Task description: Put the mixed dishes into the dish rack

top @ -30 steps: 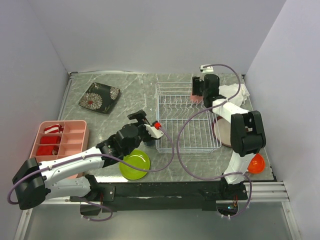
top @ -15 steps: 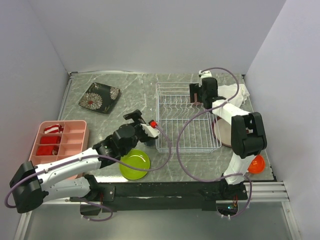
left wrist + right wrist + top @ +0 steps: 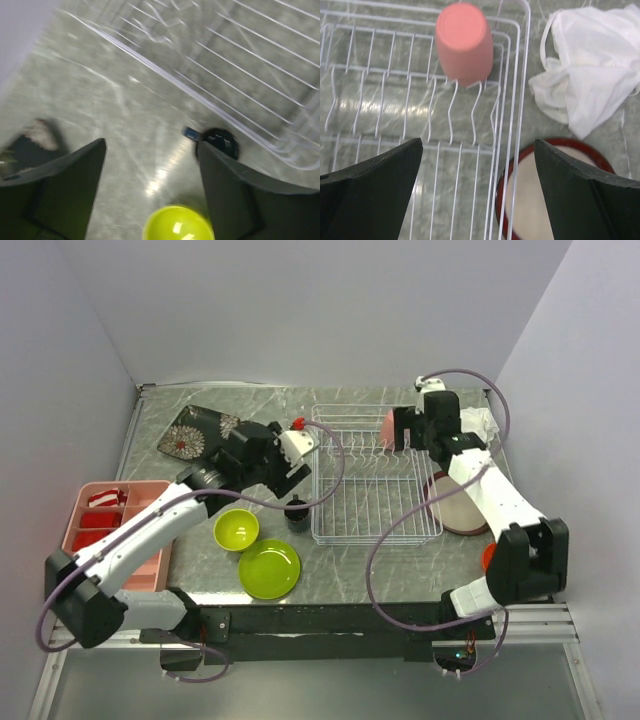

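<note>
Hovers with left tool (image 3: 150, 147) apart, empty. Has navy cup (image 3: 217, 143) upright below, off-centre, just outside rack (image 3: 316, 480) wall. Lies far from right tool (image 3: 478, 142), also apart over rack.

No readable text, labels, brands or numbers on anything in view

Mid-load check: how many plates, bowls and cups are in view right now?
Plates: 3, black floral plate, lime green plate, brown plate
Bowls: 2, lime green bowl, orange bowl
Cups: 2, salmon cup, dark navy cup
Total: 7
</note>
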You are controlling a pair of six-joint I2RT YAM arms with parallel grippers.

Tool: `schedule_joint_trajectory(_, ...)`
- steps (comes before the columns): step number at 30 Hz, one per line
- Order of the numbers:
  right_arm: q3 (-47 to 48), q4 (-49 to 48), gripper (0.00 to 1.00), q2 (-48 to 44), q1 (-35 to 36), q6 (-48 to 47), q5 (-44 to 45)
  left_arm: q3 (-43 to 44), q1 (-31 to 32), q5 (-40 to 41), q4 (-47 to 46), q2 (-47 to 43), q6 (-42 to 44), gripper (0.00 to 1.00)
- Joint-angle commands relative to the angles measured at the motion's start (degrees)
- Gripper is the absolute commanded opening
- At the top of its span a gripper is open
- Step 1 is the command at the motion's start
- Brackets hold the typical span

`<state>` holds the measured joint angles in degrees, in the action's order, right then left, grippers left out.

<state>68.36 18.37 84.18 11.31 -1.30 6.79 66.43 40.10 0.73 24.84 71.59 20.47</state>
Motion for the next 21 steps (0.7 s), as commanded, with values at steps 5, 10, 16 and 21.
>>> schedule_joint_trajectory(5,-2.7,10.1,1.0,-12.3,0.0,5.8,-8.7,-2.4,-5.0,-14.5,7.9,4.2,-11.6,0.54)
schedule_joint_trajectory(10,-3.0,10.5,1.0,-17.3,0.4,6.7,-13.4,-1.6,-6.9,-19.0,7.9,6.9,-16.7,0.55)
schedule_joint_trajectory(16,-5.1,10.3,0.95,-19.8,0.5,7.3,-15.5,-2.6,-7.6,-20.7,8.4,10.5,-23.3,0.53)
schedule_joint_trajectory(21,-6.0,10.1,0.94,-21.1,0.4,7.4,-15.4,-4.4,-8.0,-18.8,6.6,12.7,-27.4,0.52)
